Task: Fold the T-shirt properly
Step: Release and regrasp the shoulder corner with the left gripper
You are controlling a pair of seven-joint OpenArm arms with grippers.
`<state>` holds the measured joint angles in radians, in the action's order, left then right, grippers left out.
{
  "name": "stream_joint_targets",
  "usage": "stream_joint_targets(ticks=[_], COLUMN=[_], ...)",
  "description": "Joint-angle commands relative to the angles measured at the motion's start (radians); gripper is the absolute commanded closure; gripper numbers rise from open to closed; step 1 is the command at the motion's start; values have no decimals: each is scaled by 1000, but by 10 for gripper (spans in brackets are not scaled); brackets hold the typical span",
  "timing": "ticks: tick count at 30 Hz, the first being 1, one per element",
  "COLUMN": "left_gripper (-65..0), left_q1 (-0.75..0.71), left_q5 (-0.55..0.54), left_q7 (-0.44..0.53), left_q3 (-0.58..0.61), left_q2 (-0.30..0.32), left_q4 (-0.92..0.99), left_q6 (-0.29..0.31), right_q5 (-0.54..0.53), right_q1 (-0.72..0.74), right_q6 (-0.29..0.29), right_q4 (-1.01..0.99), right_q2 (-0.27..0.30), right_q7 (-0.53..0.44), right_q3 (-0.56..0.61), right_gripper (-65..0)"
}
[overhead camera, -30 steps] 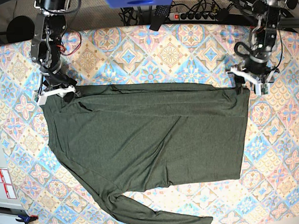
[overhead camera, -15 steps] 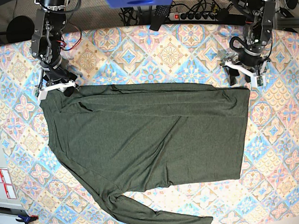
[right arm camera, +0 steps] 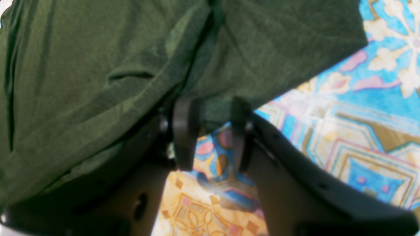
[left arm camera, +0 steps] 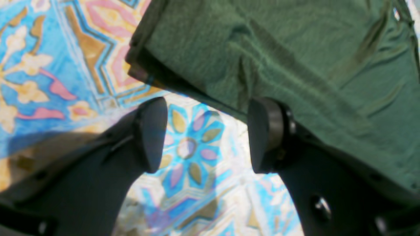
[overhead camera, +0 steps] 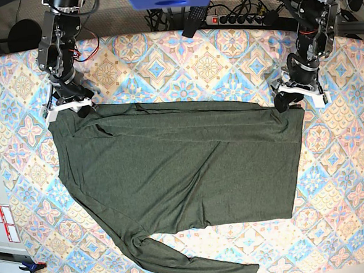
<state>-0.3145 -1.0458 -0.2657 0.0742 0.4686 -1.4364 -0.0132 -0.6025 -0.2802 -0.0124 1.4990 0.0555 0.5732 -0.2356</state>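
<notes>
Our left gripper (left arm camera: 206, 134) stands open, its pads (left arm camera: 152, 131) wide apart with only patterned cloth (left arm camera: 49, 82) showing between them; the shirt (left arm camera: 295, 59) edge lies just beyond the tips, one pad overlapping it in view, though nothing is pinched. In the base view this gripper (overhead camera: 298, 94) is still at the far corner on that view's right, where it sat a second ago, so we read that corner as not yet grasped. Our right gripper (right arm camera: 213, 131) has its jaws closer together, and the shirt's edge hangs down between the pads at their tips; whether they pinch it or merely straddle it we cannot tell. In the base view it (overhead camera: 67, 105) sits at the other far corner and has shifted only slightly. The shirt (overhead camera: 184, 173) lies spread across the cloth (overhead camera: 165, 63), its body flat with diagonal wrinkles, one long sleeve trailing toward the near edge. Its outline has barely changed while the arms moved. We judge the left gripper to be still getting set to grasp the far edge, with the sleeve still to be tucked.
</notes>
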Motion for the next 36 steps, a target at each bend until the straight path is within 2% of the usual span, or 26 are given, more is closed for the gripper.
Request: stream_joint_targets(ticks=[1, 7, 16, 21, 25, 33, 36], left_gripper=[-385, -385, -385, -385, -385, -384, -384], left_q1=[18, 53, 59, 68, 68, 102, 130], left_q5=[-17, -34, -77, -141, -144, -144, -144], left_q7=[16, -77, -76, -73, -76, -77, -77], left_q3=[-4, -15, -17, -27, -84, -83, -84], left_q2=[-5, -52, -77, -77, -80, -83, -109], left_q4=[-13, -10, 62, 128, 136, 144, 181], left_q6=[8, 8, 6, 6, 6, 6, 6], right_q5=[-3, -3, -3, -3, -3, -3, -3], right_q1=[8, 8, 8, 9, 9, 9, 9], right_q6=[10, 10, 10, 10, 10, 10, 10], right_q4=[19, 19, 19, 19, 18, 18, 18], right_q2=[8, 8, 8, 8, 8, 8, 8], right_q7=[-15, -15, -15, -15, -15, -15, -15], right_q3=[-3, -3, -3, -3, -3, 0, 3], right_gripper=[-181, -181, -181, -181, -181, -181, -181])
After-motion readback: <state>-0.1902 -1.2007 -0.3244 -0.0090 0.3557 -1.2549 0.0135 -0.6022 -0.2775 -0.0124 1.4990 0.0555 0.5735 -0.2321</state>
